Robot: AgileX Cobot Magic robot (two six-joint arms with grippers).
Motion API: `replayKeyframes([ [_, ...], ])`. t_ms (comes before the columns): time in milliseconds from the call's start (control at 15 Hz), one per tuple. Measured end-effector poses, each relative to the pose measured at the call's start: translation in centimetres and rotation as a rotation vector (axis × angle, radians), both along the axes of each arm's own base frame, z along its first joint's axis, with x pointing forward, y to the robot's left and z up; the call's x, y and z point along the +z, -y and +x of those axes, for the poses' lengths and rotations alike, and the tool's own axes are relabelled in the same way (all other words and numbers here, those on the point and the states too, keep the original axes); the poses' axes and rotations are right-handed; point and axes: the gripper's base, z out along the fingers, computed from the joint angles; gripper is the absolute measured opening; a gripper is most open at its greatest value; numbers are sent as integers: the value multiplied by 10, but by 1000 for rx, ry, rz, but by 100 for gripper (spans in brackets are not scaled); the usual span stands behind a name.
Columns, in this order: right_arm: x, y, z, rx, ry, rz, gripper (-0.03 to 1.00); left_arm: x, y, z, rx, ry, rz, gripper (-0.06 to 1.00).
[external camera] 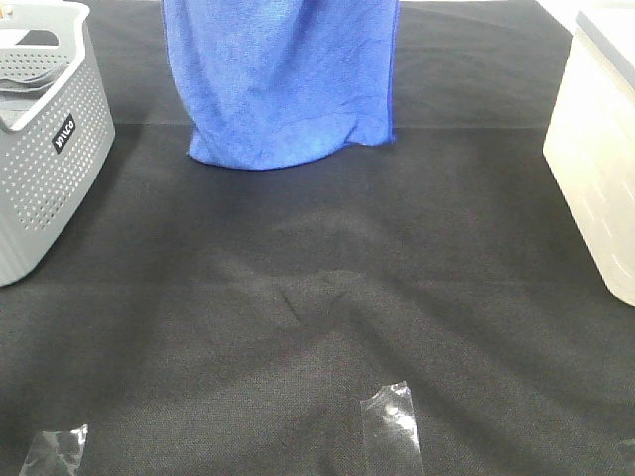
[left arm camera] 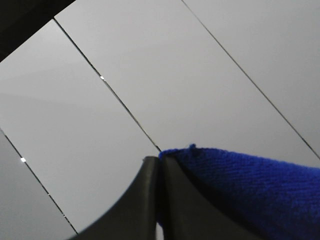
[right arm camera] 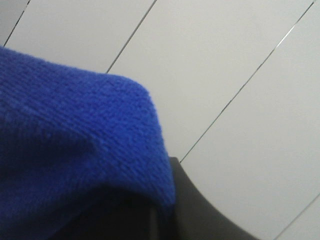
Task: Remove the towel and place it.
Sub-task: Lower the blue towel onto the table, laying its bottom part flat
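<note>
At the far left we see the grey perforated basket (external camera: 40,169) standing on the black table cloth (external camera: 317,297), well apart from the cloth we are working with. A scrap of clear tape (external camera: 55,451) lies at the near left edge, and a second strip (external camera: 392,426) lies near the middle.

In its wrist view, our left gripper (left arm camera: 159,165) is clenched, its two dark jaws pressed together on a corner of the towel (left arm camera: 250,195). The blue fabric runs away from the jaws to one side, with pale seamed panels (left arm camera: 150,75) behind.

In the high view the towel (external camera: 288,89) hangs at the far centre of the table. Its top runs out of the picture, so neither gripper shows there. Its lower hem bulges just at the black cloth, and we cannot tell whether it touches or hangs just clear.

Our right gripper (right arm camera: 165,220) is likewise closed on the towel (right arm camera: 75,150), which drapes thickly over the jaws and hides most of them.

At the far right stands a pale translucent container (external camera: 595,169), well apart from the towel.
</note>
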Motion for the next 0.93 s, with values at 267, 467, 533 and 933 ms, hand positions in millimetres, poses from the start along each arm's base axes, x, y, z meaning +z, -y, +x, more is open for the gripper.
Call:
replayKeyframes([
  [267, -6, 3, 20, 22, 68, 52, 0, -13, 14, 30, -36, 137, 5, 0],
  [467, 1, 26, 27, -8, 83, 121, 0, 3, 23, 28, -127, 293, 4, 0],
  [533, 1, 28, 28, -13, 82, 121, 0, 5, 24, 27, -137, 304, 10, 0],
  [933, -1, 29, 28, -11, 44, 175, 0, -1, 26, 31, -143, 246, 20, 0],
])
